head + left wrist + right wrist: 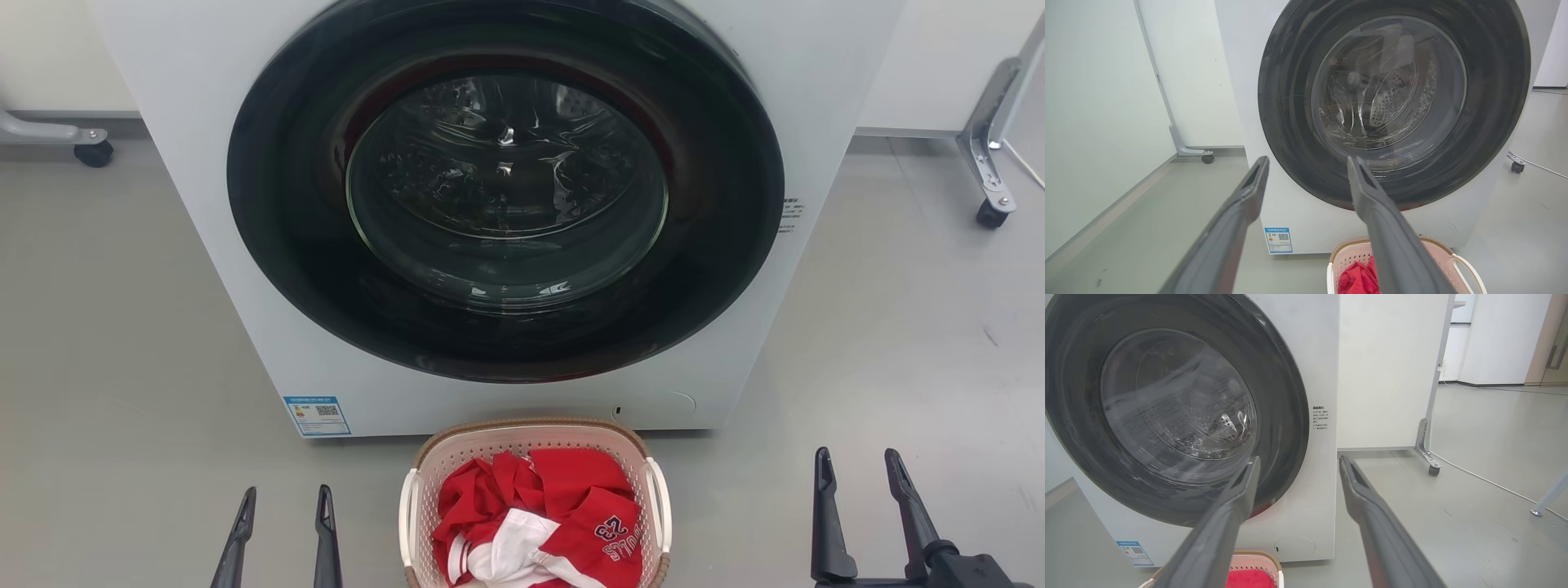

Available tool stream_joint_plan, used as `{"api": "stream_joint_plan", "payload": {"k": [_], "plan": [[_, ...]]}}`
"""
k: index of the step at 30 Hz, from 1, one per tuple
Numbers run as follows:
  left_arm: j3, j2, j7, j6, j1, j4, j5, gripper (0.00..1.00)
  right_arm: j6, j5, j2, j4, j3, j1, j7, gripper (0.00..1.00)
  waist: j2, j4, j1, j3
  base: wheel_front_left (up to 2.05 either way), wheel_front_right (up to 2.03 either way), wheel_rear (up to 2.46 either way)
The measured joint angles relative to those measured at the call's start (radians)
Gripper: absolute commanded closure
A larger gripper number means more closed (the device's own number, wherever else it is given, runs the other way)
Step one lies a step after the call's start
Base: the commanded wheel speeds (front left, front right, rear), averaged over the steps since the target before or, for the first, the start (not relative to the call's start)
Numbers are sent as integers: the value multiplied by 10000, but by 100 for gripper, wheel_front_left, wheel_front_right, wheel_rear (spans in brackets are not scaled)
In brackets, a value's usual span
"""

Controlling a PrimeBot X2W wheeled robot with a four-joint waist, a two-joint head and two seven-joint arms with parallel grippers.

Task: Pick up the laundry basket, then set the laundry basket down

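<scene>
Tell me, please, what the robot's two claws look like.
The left claw and right claw look alike: each has two long, slim, dark-grey fingers tapering to narrow tips, with a slot-like recess near each tip. A black blocky mount shows at the right claw's base.

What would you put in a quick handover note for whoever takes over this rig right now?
Left gripper: open, empty, to the left of the basket, not touching it.
Right gripper: open, empty, farther off on the basket's right.
Laundry basket: on the floor in front of the washing machine, holding red and white clothes.
Done: nothing yet; the basket is not gripped.
Left: probably take it by its white side handles, lift it, then set it down.
</scene>
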Motion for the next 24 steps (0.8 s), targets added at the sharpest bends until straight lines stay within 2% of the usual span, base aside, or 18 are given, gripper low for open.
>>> {"api": "stream_joint_plan", "payload": {"k": [13,14,19,24], "plan": [[10,-19,0,0,3,-40,12,0,0,-77,31,-144,-102,157,-42,0,0,-34,0,12,0,0,0],[-27,-19,0,0,4,-59,13,100,-2,-77,35,-146,-123,157,-42,100,1,-39,0,13,0,0,0],[-84,-29,19,2,12,529,-31,100,2,-56,71,483,-86,192,33,100,1,-44,0,16,0,0,0],[-27,-29,117,-96,4,656,-387,100,102,305,75,587,-140,178,115,100,1,-69,0,19,0,0,0]]}}
